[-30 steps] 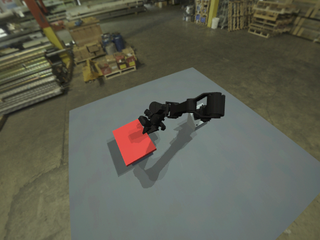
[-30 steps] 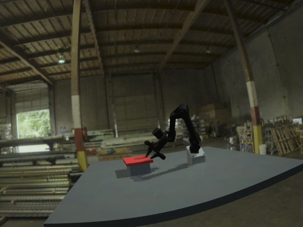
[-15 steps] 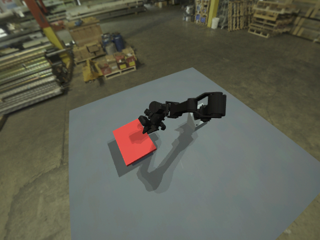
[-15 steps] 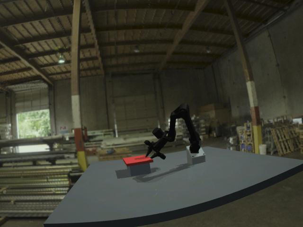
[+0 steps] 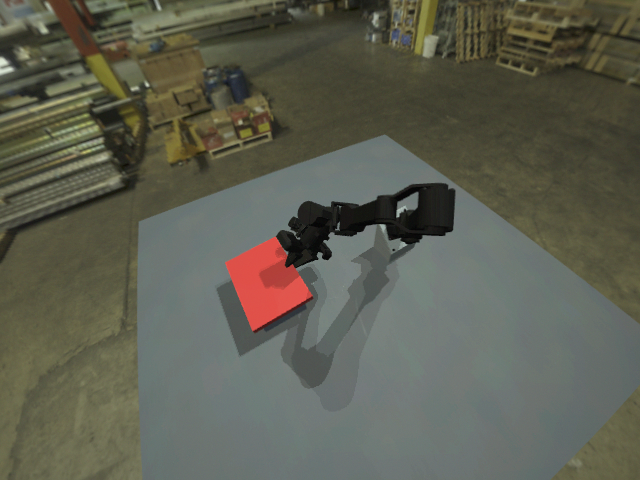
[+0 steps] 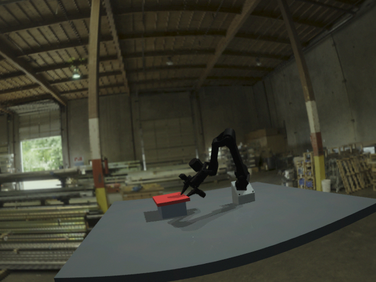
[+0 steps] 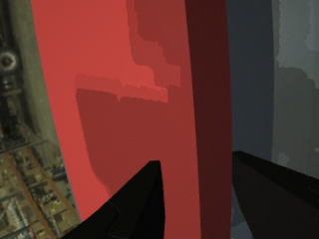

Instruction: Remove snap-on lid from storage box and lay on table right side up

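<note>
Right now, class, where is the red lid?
In the exterior view the red lid sits on top of the grey storage box, left of the arm's base, with the gripper shut on its near-base edge.

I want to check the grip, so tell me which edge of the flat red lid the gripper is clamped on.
The black gripper is shut on the flat red lid at the edge facing the arm's grey base; the other three edges are free.

One red lid (image 5: 266, 283), one grey box (image 6: 172, 210), one arm (image 5: 382, 211), one table (image 5: 413, 361)
</note>
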Robot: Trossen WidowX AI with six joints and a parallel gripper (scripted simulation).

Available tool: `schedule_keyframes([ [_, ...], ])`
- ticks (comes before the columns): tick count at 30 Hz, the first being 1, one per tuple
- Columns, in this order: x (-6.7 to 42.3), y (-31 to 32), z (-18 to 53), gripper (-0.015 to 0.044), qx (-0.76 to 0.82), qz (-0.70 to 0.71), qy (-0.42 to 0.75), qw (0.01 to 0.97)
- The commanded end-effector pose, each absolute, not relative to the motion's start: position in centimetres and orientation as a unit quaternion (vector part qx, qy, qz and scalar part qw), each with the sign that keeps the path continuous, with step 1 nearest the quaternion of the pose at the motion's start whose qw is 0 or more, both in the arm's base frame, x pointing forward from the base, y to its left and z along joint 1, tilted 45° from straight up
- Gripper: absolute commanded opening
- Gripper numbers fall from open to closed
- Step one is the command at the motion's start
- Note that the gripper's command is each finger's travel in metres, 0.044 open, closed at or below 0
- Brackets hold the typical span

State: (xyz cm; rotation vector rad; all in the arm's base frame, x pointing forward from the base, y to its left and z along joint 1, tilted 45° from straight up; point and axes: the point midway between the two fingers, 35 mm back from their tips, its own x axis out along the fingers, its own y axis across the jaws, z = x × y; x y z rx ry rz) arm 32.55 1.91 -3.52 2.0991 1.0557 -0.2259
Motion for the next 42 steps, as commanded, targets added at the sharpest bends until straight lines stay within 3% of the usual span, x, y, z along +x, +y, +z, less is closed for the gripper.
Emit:
schedule_keyframes([
  [1,32.59,1.55,-3.23,0.0,0.824,-0.085,0.411,0.381],
  [42,32.76,1.29,-2.94,0.0,0.824,-0.087,0.41,0.381],
])
